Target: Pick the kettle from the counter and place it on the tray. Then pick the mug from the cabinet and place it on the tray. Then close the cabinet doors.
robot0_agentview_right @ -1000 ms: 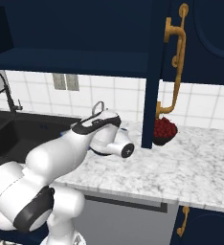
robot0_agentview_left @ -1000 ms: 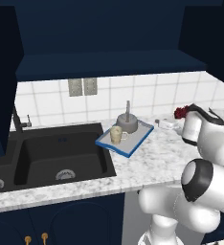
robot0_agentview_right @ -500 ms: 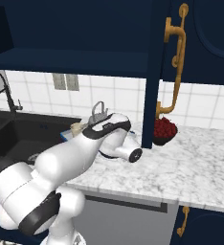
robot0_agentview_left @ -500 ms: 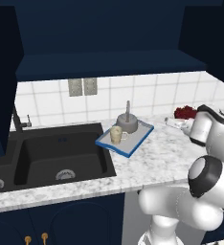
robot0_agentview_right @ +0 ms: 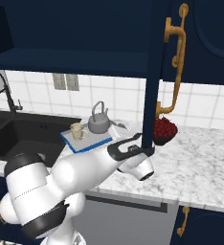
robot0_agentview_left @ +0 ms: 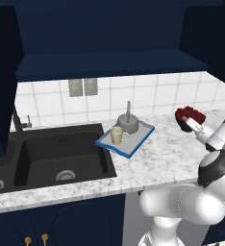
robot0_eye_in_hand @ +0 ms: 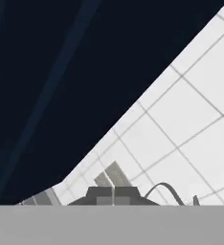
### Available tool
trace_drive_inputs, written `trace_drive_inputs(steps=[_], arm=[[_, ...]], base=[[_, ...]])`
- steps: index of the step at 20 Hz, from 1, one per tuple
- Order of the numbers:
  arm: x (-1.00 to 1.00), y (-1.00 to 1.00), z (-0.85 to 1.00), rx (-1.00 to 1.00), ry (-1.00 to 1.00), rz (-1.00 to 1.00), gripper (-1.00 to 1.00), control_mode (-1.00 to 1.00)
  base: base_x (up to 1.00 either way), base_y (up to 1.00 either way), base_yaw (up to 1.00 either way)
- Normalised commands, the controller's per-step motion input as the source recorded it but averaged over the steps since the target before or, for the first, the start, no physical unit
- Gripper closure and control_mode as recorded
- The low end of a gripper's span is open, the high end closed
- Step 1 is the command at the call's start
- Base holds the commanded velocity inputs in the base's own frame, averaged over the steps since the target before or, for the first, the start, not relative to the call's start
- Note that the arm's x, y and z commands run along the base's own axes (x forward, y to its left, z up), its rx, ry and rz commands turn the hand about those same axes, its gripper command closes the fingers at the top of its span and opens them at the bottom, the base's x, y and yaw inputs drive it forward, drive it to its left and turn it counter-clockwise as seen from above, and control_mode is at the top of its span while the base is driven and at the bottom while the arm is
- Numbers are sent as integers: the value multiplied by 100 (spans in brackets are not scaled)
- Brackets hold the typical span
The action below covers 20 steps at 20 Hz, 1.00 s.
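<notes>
Kettle and mug both sat on the tray, off to the gripper's left and farther back on the counter. So only the cabinet doors were left to do.

Gripper had its fingers pressed together, nothing between them. It was held well below the open right cabinet door, clear of its edge and pointing left, away from it. In the hand view the dark underside of the wall cabinet loomed overhead, with white wall tile beyond.

Risks, as judged from here:
- Closed fingers would be pushing with a small tip on a thin door edge; the tip could slide off under the bottom edge and the door would not swing.
- The gripper was below the door and not touching it. A push at a bad angle would press along the panel rather than turn it.
- The bowl of red things sat just behind the gripper and beside the door; a wide sweep of the hand or forearm could knock it.
- The gold handle hung above the gripper and could snag the wrist.
- The left door's state was unclear, so it might be forgotten.
</notes>
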Motion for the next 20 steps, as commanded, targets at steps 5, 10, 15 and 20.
trace_drive_inputs(steps=[5, 10, 15, 20], arm=[[-53, -67, 47, 11, -17, 0, 100, -100], [-54, -73, 46, 25, -27, 0, 100, -100], [-8, -48, 3, 11, -11, 0, 100, -100], [-12, -63, 30, 19, -20, 9, 100, -100]], base=[[0, 0, 0], [0, 0, 0], [0, 0, 0], [0, 0, 0]])
